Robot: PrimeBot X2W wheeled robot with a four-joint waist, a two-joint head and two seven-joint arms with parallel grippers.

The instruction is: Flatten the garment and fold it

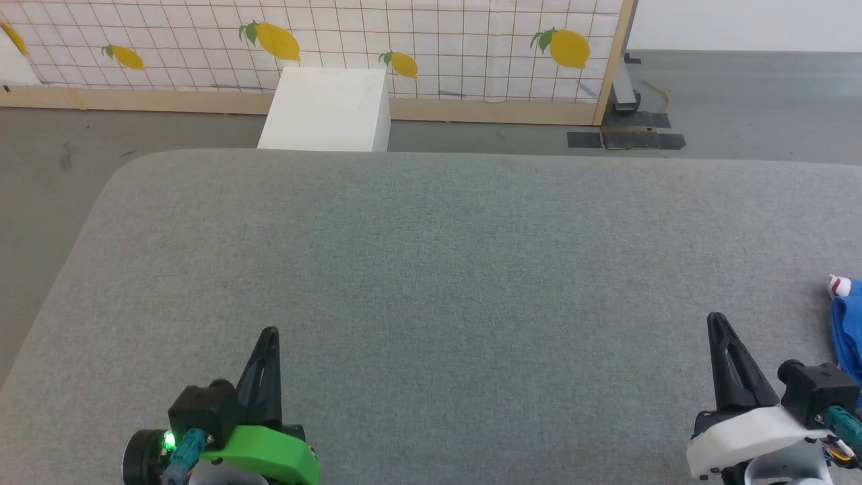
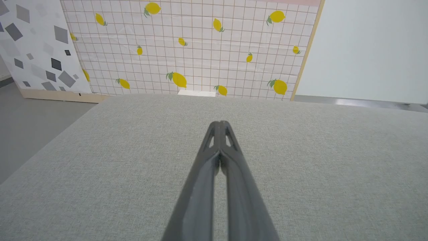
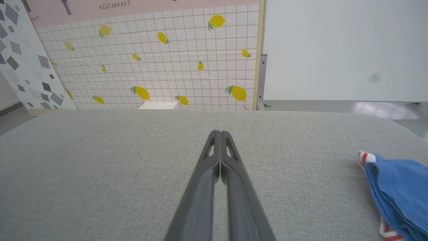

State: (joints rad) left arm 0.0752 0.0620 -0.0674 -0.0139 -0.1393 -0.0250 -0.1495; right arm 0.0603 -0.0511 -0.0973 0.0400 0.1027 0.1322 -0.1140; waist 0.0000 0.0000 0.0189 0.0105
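**Head view.** The left gripper point(image 1: 270, 333), on a green mount point(image 1: 269, 458), is hanging over the near-left part of the grey fabric-covered desk point(image 1: 431, 269). Its two dark fingers point(image 1: 262, 377) are pressing together and gripping nothing. The right gripper point(image 1: 715, 320), on a white mount point(image 1: 747, 431), is sitting over the near-right part, likewise clenched and empty. The garment point(image 1: 850, 330), a bunched blue cloth with red-and-white striped trim, is lying near the desk's right edge, just beside the right gripper and apart from it.

**Wrist views.** Each closed gripper is pointing across bare fabric toward the desk's far edge.

**Background.** A white box point(image 1: 326, 111) is standing beyond the far edge, before a lemon-patterned panel point(image 1: 431, 40).
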